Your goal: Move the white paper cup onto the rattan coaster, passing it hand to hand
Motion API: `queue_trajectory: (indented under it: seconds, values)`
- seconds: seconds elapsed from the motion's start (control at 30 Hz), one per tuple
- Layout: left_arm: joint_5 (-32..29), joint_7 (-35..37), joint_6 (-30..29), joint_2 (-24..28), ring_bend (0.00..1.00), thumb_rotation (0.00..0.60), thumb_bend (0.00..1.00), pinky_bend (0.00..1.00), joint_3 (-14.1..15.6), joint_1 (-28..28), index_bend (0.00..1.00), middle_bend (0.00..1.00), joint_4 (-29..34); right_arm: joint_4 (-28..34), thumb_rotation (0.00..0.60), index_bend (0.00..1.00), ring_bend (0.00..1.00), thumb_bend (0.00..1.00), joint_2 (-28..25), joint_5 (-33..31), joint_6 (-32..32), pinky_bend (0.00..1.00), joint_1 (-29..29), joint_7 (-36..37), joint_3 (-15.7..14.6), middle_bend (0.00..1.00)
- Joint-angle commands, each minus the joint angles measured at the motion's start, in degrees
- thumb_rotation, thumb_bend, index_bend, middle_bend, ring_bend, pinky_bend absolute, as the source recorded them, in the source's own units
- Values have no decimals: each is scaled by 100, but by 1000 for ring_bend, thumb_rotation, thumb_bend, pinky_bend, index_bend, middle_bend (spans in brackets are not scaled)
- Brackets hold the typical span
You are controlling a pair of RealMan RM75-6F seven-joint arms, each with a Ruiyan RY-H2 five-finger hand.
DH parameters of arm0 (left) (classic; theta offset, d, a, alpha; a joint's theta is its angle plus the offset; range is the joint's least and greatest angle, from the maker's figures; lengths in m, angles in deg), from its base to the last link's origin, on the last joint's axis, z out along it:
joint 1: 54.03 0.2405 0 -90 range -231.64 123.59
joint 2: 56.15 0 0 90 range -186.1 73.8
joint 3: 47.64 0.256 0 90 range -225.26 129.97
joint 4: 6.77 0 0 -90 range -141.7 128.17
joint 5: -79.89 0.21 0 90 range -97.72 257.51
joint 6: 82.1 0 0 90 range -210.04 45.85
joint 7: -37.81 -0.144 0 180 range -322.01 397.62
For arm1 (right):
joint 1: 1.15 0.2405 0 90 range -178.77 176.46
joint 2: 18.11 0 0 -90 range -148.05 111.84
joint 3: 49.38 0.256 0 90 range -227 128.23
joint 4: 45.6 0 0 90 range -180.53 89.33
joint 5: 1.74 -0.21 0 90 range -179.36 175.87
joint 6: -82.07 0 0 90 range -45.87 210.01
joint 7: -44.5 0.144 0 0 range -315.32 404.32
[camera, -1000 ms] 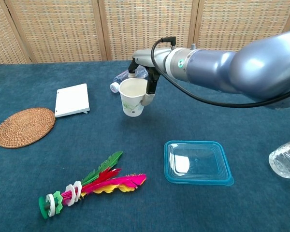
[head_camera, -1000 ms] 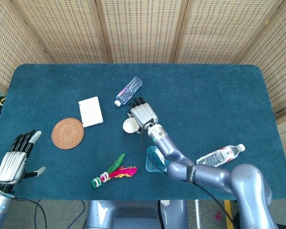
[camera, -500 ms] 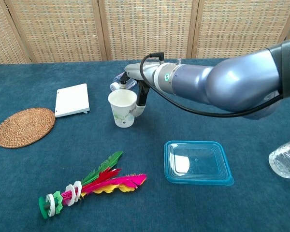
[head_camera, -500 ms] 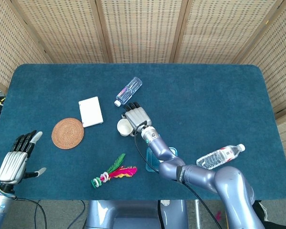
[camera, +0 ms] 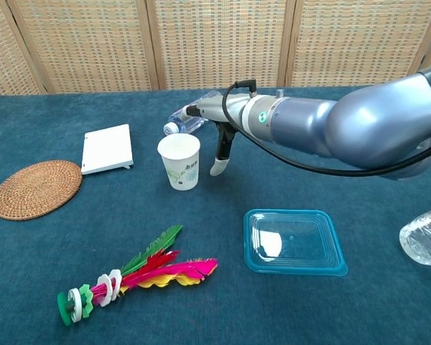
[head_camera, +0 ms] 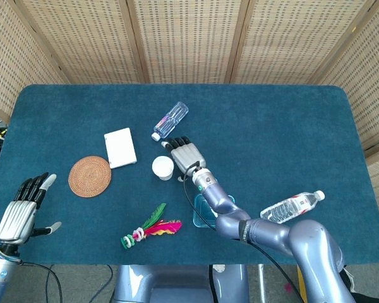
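Observation:
The white paper cup (head_camera: 162,168) (camera: 179,162) stands upright on the blue table, near the middle. My right hand (head_camera: 187,154) (camera: 220,147) hovers just to the cup's right, fingers extended and apart from it, holding nothing. The round rattan coaster (head_camera: 90,176) (camera: 36,188) lies on the table well left of the cup. My left hand (head_camera: 22,208) shows only in the head view, at the table's near left corner. It is open and empty, far from the cup but near the coaster.
A white flat box (head_camera: 120,148) (camera: 108,148) lies between coaster and cup. A small bottle (head_camera: 171,119) lies behind the cup. A feather shuttlecock (head_camera: 150,228) (camera: 133,277), a blue plastic lid (camera: 293,241) and a second bottle (head_camera: 292,206) lie nearer the front.
My right hand carried the cup left and down, stood it on the table, then let go and drew away to its right. The left hand stayed put.

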Motion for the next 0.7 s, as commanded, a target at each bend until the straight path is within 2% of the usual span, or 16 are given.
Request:
queue_trajectory:
  seconds: [0.03,0.23,0.43,0.57,0.7]
  values:
    - [7,-12,-6,2,0,600,103,0,4,3,0,0,7,346,600,0,0,83,-277,-50,299,0,-183,-222,-150,0]
    - [46,-53,-55,13,0,600,102,0,24,27,0,0,42,1381,600,0,0,83,-1056,258,1288,0,-883,-309,-463,0]
    - [88,-94,-103,13,0,600,102,0,28,41,0,0,80,2281,600,0,0,84,-1803,894,2250,0,-1717,11,-813,0]
    - [142,-126,-123,4,0,600,103,0,49,45,0,0,101,2575,600,0,0,83,-2076,1370,2843,0,-2222,339,-1040,0]
    - [210,-208,-159,-13,0,600,104,0,73,55,0,0,131,2763,600,0,0,83,-2324,2168,3677,0,-2920,836,-1420,0]
